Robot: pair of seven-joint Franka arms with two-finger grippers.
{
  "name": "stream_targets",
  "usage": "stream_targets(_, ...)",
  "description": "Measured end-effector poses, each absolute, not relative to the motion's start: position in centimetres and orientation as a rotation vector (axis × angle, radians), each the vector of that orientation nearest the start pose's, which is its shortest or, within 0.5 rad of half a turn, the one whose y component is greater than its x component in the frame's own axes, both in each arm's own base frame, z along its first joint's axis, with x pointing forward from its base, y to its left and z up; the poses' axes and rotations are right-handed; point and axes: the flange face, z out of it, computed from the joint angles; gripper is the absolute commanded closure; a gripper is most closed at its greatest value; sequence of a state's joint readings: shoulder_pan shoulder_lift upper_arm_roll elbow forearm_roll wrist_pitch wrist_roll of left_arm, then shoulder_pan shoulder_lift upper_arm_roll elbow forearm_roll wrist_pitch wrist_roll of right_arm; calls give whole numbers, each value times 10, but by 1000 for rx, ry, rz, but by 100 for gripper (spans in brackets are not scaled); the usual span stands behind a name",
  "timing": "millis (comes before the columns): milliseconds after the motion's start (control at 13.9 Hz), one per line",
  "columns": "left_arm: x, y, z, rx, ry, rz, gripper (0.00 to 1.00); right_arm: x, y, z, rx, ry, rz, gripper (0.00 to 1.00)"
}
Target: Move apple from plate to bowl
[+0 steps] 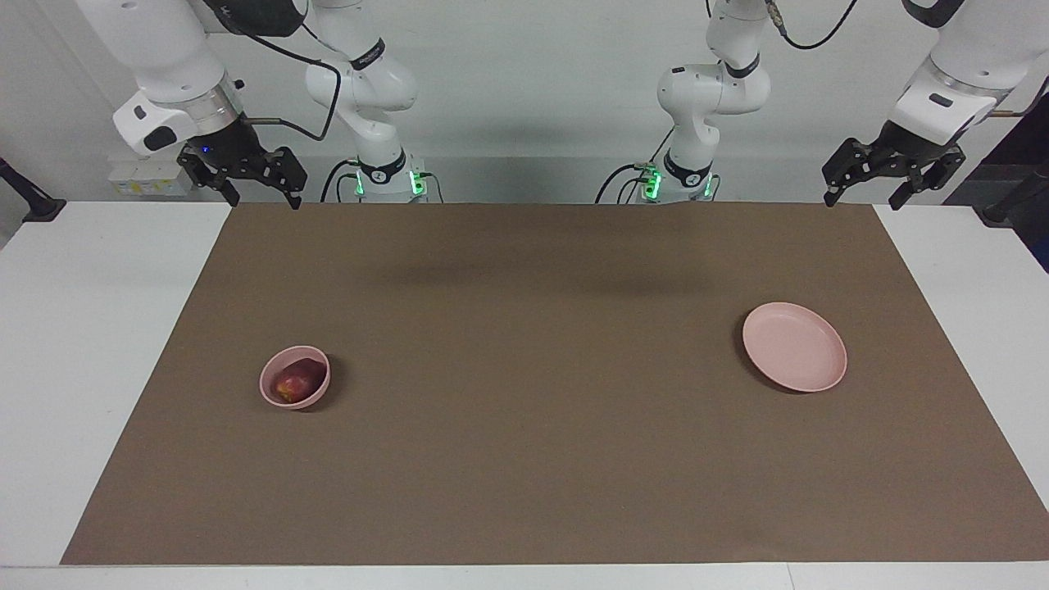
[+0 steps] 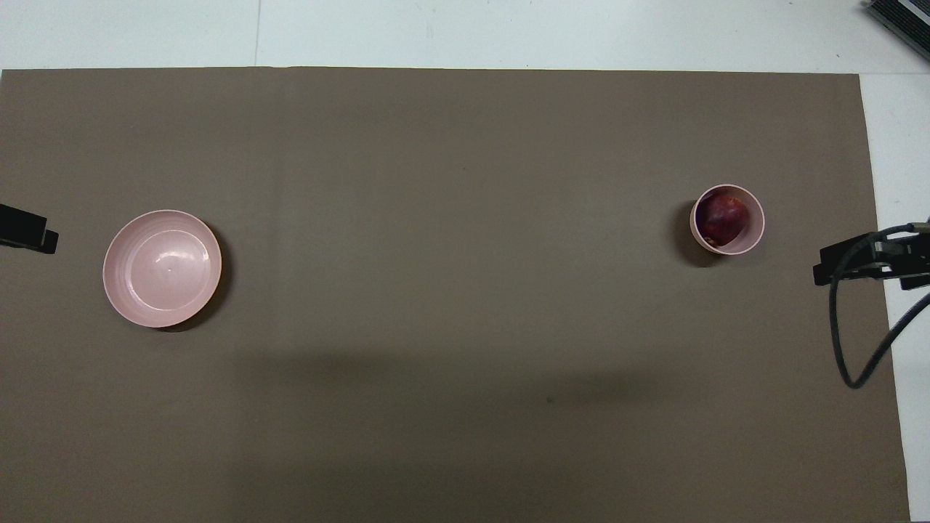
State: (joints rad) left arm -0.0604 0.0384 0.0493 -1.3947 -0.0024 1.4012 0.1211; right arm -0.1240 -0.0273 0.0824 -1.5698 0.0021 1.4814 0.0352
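The dark red apple (image 1: pixel 295 382) lies inside the small deep pink bowl (image 1: pixel 265 383) toward the right arm's end of the table. It shows there in the overhead view too: apple (image 2: pixel 724 216), bowl (image 2: pixel 757 231). The wide pink plate (image 1: pixel 793 346) (image 2: pixel 161 267) stands bare toward the left arm's end. My right gripper (image 1: pixel 262 198) hangs open and empty, raised over the mat's edge by its base. My left gripper (image 1: pixel 864 200) hangs open and empty, raised over the mat's edge at its own end. The left arm waits while the right arm moves slowly.
A brown mat (image 1: pixel 524 459) covers most of the white table (image 1: pixel 90 344). A black cable (image 2: pixel 846 341) loops down by the right gripper at the mat's edge. The two arm bases (image 1: pixel 385 176) (image 1: pixel 680 176) stand at the robots' edge of the table.
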Motion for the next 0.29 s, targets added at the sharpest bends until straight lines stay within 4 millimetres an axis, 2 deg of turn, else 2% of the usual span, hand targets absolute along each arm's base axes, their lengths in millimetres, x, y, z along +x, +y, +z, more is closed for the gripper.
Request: stream_targets(287, 548, -7, 670, -3137, 208, 50, 0, 537, -21, 633, -3138, 120, 86, 0)
